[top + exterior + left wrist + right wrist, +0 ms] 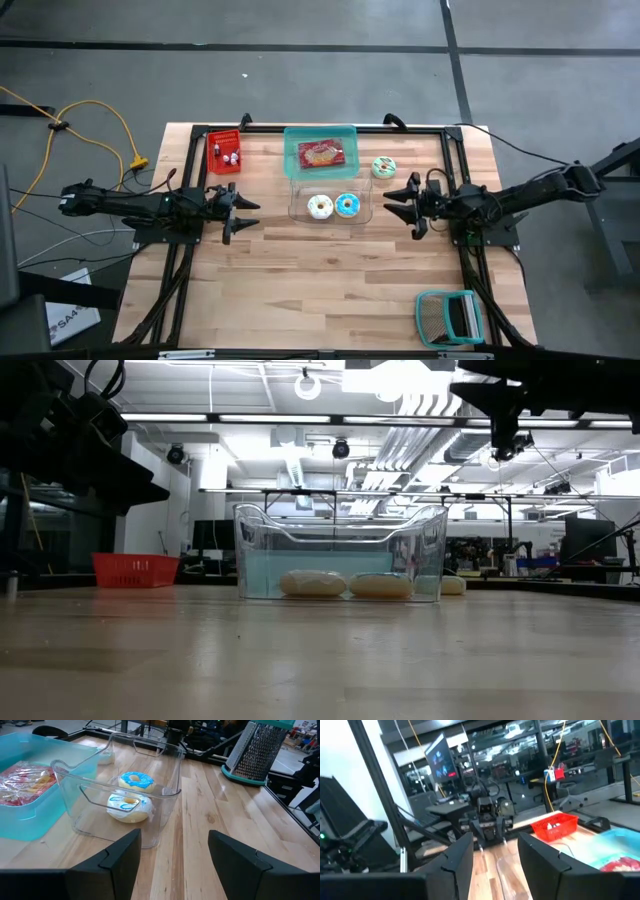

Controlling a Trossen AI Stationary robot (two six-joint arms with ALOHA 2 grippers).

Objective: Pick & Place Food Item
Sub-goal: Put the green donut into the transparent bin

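- High view shows the wooden tabletop ringed by a black frame, with both dark arms reaching in from opposite sides.
- Left arm lies along the left side; the left pincer hangs above bare wood just beside the clear bin, its fingers apart and holding nothing. In the left wrist view the two dark fingers frame a wide gap with bare planks between them.
- Right arm mirrors it on the right; the right pincer is near the bin's other end, fingers apart with nothing between them, as the right wrist view also shows.
- Clear plastic bin sits at the middle of the tabletop, upright, touching the teal tub behind it.
- Teal tub lies at the far edge and carries a wrapped red food packet.
- Teal-framed grater lies at the near right corner, well apart from the rest.
- Red basket stands at the far left, beside the teal tub.
- White-iced donut and blue-iced donut rest side by side on the bin's floor.
- Green-iced donut lies on the wood outside the bin, near its far right corner.
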